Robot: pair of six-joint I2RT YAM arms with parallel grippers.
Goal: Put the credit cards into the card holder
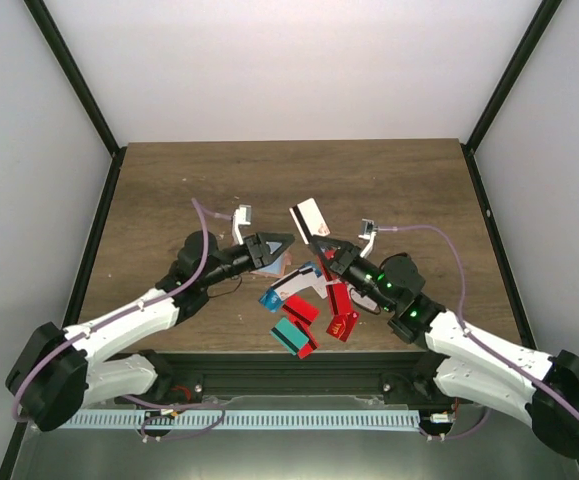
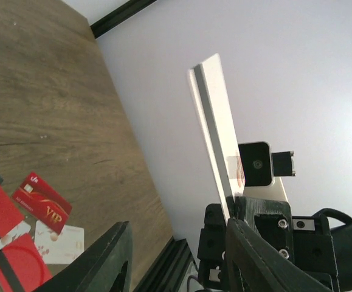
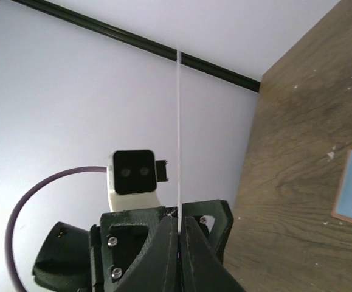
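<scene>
Holding white card point(image 1: 310, 213) clamped in right end effector point(image 1: 316, 240), near card holder point(image 1: 281, 265) by parted left end effector point(image 1: 284, 247); next, passing card to left end effector.

Your left gripper point(image 2: 179, 246) has its jaws apart. Opposite, the right gripper point(image 2: 236, 210) pinches a white striped card point(image 2: 215, 128) by its lower end. A red VIP card point(image 2: 42, 201) lies flat on the wooden table point(image 2: 54, 103).

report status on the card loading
Right gripper shut on white striped card, held up. Left gripper open, empty, by card holder. Other cards loose on table. Nothing seen in the way.
</scene>
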